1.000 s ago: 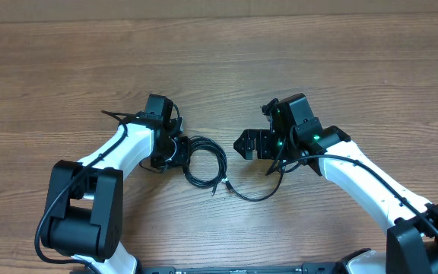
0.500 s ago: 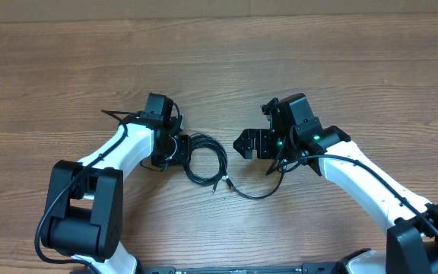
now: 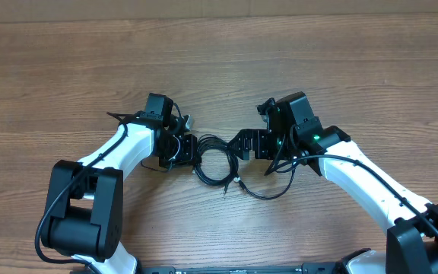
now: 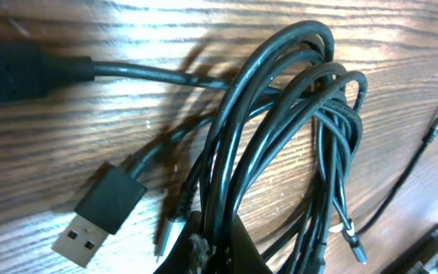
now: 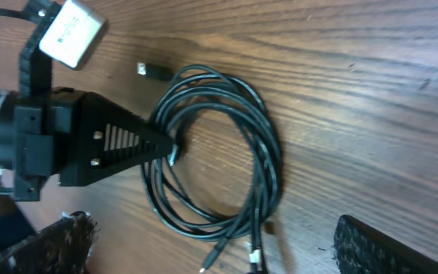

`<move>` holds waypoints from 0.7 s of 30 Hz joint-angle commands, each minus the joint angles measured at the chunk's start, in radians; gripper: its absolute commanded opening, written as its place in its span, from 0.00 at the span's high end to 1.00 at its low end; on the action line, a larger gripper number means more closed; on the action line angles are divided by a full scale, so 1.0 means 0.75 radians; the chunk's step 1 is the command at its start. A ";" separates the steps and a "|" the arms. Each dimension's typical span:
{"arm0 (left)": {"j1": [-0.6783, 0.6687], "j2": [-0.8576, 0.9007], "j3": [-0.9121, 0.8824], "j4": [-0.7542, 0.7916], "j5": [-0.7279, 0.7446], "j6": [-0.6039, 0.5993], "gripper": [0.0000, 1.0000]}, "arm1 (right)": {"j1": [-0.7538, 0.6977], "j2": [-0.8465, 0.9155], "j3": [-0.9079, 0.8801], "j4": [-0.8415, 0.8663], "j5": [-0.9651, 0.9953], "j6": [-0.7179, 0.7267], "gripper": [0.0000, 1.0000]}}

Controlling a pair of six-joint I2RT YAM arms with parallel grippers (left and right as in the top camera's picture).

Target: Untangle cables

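Observation:
The cables (image 3: pixel 213 180) are thin black cords wound in one loose coil on the wood table between my two arms. My left gripper (image 3: pixel 187 148) is shut on the coil's left side. In the left wrist view its jaws (image 4: pixel 211 255) pinch several strands of the bundle (image 4: pixel 280 99), and a USB plug (image 4: pixel 101 209) lies beside them. My right gripper (image 3: pixel 238 144) is open, just right of the coil. In the right wrist view its fingers (image 5: pixel 219 255) straddle the coil's near side (image 5: pixel 268 156) without touching, and the left gripper's tip (image 5: pixel 166 146) holds the coil's far rim.
A loose cable tail (image 3: pixel 263 195) curves out from the coil under my right arm. Small plug ends (image 5: pixel 253 255) lie at the coil's near edge. The thicker arm cables run along both white arms.
My left gripper has pulled the coil to the right, toward my right gripper. The right gripper has shifted slightly left, so the gap between the grippers has narrowed.

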 commanded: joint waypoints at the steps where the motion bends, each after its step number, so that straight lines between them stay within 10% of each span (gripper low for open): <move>1: -0.004 0.024 -0.020 -0.006 0.068 -0.008 0.96 | 0.005 0.003 0.006 0.010 -0.088 0.085 0.00; 21: -0.002 0.024 -0.020 0.005 0.116 -0.003 0.96 | 0.005 0.003 0.006 -0.002 0.163 0.137 0.00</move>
